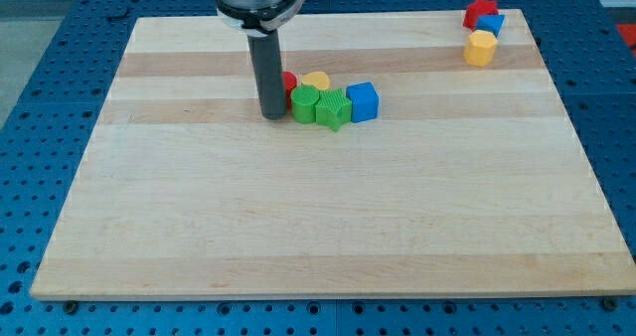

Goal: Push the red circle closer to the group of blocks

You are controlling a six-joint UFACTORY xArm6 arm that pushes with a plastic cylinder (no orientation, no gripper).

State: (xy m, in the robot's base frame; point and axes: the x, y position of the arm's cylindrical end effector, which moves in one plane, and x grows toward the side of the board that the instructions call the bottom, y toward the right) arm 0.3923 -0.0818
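Wooden board (328, 227) fills the camera view: pale planks with visible grain and lengthwise stripes, sitting on a blue perforated table (40, 97).

Nearest block cluster sits above the board's middle: green cylinder (304, 105), green star-like block (333, 109), blue cube (363, 101), touching in a row running to the view's right. Behind them, a yellow block (316, 81) with a rounded top; exact shape unclear. All blocks look like matte solid plastic.

Red circle (288, 82) is mostly hidden behind the rod (268, 73), only a sliver showing at the rod's right edge, just beside the yellow block and just above the green cylinder.

Rod is a straight dark cylinder with no jaws, nothing to open or close, holding nothing. My tip (271, 114) rests on the board, touching or nearly touching the green cylinder's left side; can't tell which.

Second cluster at the view's top right: red block (479, 12), blue block (491, 24), yellow block (480, 48) with faceted sides, packed together, well apart from the first.

Count: two red, two yellow, two green, two blue, eight total.
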